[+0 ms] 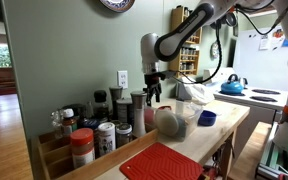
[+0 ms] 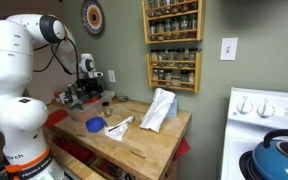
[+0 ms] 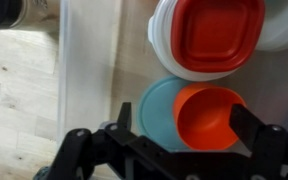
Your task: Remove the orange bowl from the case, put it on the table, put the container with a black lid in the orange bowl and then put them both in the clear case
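In the wrist view the orange bowl (image 3: pixel 209 115) lies inside the clear case (image 3: pixel 84 60), on a teal lid (image 3: pixel 156 110). A white container with a red lid (image 3: pixel 209 35) sits beside it. My gripper (image 3: pixel 189 120) is open just above the bowl, with one finger on each side of it. The right finger is near the bowl's rim and the left finger is apart from it. In both exterior views the gripper (image 1: pixel 154 92) (image 2: pixel 87 88) hangs over the case (image 1: pixel 174 122). A dark object (image 3: pixel 4 10) shows outside the case; I cannot tell if it is the black-lidded container.
Jars and spice bottles (image 1: pixel 94 125) stand along the counter by the wall. A blue bowl (image 1: pixel 206 117) (image 2: pixel 94 125), a white cloth (image 2: pixel 159 108) and a red mat (image 1: pixel 164 163) lie on the wooden counter. A stove with a blue kettle (image 1: pixel 232 86) stands beyond.
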`<state>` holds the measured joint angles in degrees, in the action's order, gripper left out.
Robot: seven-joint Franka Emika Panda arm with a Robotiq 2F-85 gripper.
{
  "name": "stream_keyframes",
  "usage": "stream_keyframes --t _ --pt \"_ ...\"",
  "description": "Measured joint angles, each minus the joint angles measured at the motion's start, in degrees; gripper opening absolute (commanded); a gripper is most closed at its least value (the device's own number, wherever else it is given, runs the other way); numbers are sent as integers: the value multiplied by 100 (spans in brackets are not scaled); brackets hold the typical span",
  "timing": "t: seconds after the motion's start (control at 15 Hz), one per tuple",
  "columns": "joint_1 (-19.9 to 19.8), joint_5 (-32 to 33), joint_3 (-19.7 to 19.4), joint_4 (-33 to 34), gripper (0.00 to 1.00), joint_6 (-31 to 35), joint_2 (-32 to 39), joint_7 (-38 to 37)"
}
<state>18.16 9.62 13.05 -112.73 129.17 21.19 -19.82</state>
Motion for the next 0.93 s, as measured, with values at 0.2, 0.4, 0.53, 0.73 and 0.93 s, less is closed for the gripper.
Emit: stream_keyframes --t 0.2,0.4,0.53,0.73,0.93 --pt "45 0 -59 32 100 3 127 8" --pt "64 0 -107 37 72 28 202 8" --pt "64 0 -121 43 63 75 240 8" --pt "65 0 -126 49 39 179 281 8" --pt "71 -1 -126 78 15 250 331 9"
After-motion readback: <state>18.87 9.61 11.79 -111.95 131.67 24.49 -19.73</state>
